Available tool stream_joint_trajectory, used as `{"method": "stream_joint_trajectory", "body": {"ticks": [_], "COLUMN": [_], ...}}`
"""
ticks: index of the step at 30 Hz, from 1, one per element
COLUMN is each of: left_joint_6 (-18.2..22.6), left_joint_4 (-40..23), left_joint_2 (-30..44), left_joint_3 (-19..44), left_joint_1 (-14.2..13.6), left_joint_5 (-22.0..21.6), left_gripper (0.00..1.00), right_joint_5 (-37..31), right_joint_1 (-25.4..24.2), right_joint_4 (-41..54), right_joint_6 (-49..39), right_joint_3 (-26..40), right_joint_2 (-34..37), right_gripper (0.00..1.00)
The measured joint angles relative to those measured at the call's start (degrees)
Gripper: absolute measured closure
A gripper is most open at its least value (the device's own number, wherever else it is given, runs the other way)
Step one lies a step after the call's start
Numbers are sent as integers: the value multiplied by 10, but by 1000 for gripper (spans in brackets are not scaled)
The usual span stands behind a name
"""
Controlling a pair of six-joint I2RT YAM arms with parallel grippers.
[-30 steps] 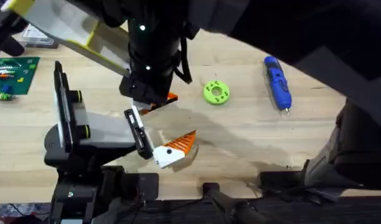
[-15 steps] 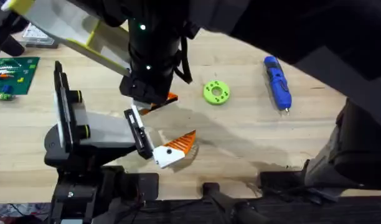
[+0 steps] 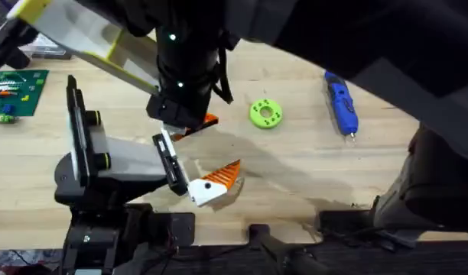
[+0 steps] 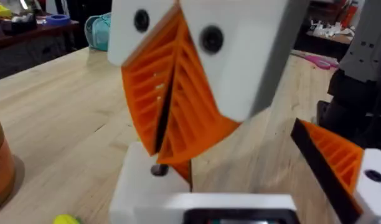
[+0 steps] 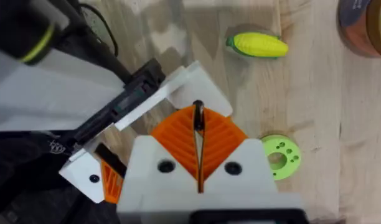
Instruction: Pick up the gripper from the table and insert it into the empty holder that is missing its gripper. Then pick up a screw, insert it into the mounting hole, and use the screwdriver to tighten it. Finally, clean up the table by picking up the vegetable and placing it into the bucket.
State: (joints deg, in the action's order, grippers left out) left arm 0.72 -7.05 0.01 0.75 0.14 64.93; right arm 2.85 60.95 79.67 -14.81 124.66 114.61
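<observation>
Checking the right wrist view: right gripper (image 5: 197, 118) had its orange pads pressed together on a thin dark screw (image 5: 198, 117) sticking out at the tips. Just past the tips sat the white base of the gripper finger (image 5: 206, 92), lying against the black plate of the holder (image 5: 119, 102). I couldn't tell whether it was fully seated.

The mounted finger (image 5: 91, 179) was at the lower left of that frame, on the other end of the plate. The vegetable (image 5: 256, 45) lay on the table (image 5: 309, 112) at top centre, well apart from the holder. The bucket (image 5: 365, 28) was in the top right corner, with nothing visible in the part of it that showed. The green disc (image 5: 278, 156) was at the right, near the gripper.

In the left wrist view, the left gripper (image 4: 240, 202) showed as a white body along the bottom edge, and I couldn't tell its state. The right gripper's closed wedge pointed down at a white block, with the dark screw at its tip.

In the overhead view, one arm's wrist hung over the upper end of the holder plate, left of centre. The holder stood at lower left. The screwdriver (image 3: 340, 101) lay at upper right, apart from everything, with its tip toward the lower edge. A circuit board (image 3: 16, 92) was at the far left.
</observation>
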Motion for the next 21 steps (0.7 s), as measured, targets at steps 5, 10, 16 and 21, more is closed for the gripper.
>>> {"method": "stream_joint_trajectory", "body": {"ticks": [5, 10, 16, 21], "left_joint_6": [-2, -3, -4, -5], "left_joint_4": [0, 0, 0, 0], "left_joint_2": [0, 0, 0, 0], "left_joint_3": [0, 0, 0, 0], "left_joint_1": [0, 0, 0, 0], "left_joint_5": [0, 0, -1, -1], "left_gripper": [12, 12, 12, 12], "right_joint_5": [0, 0, 0, 0], "right_joint_1": [0, 0, 0, 0], "right_joint_4": [0, -4, -9, -13], "right_joint_6": [0, 0, 0, 0], "right_joint_3": [0, 1, 1, 1], "right_joint_2": [1, 3, 4, 4], "right_gripper": [988, 988, 988, 988]}}
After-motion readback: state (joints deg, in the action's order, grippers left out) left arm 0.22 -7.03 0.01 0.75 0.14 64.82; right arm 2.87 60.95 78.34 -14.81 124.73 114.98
